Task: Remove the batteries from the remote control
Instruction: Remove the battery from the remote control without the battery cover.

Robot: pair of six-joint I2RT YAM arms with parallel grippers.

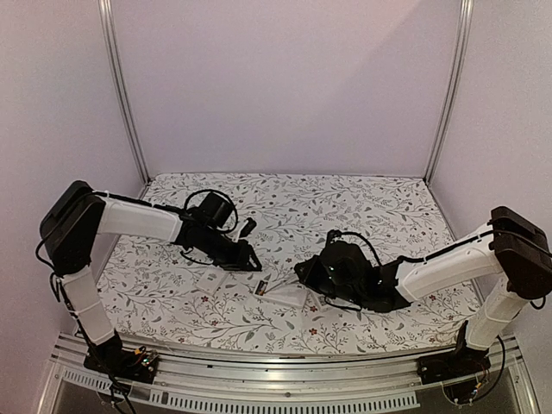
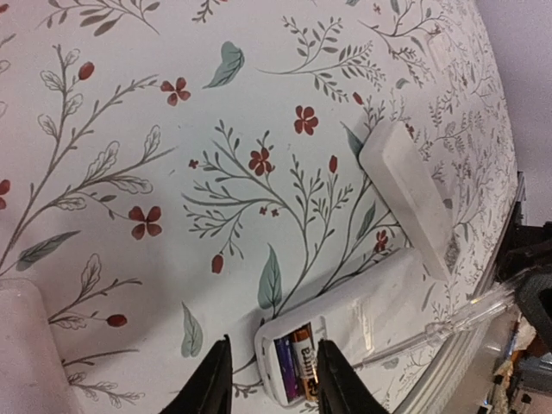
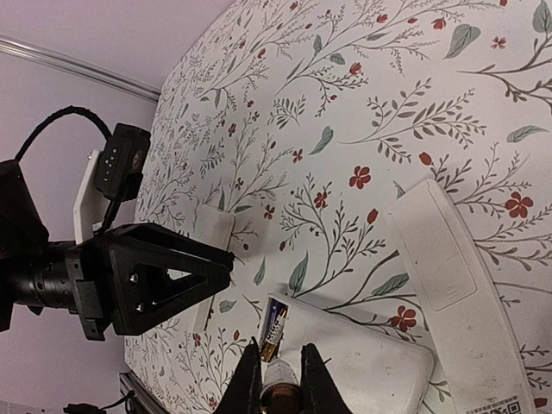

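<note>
Slim translucent rod (image 2: 470,317), clamped in right hand (image 3: 280,362), is aimed at orange-and-dark cylindrical batteries (image 2: 296,366); upward levering is required; left hand (image 2: 274,347) half-open.

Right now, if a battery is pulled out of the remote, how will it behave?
The batteries are small smooth cylinders, so one will likely roll on the flat table if dropped. They look rigid and are probably dense for their size. Seated in the remote, one may resist, then pop free.
</note>
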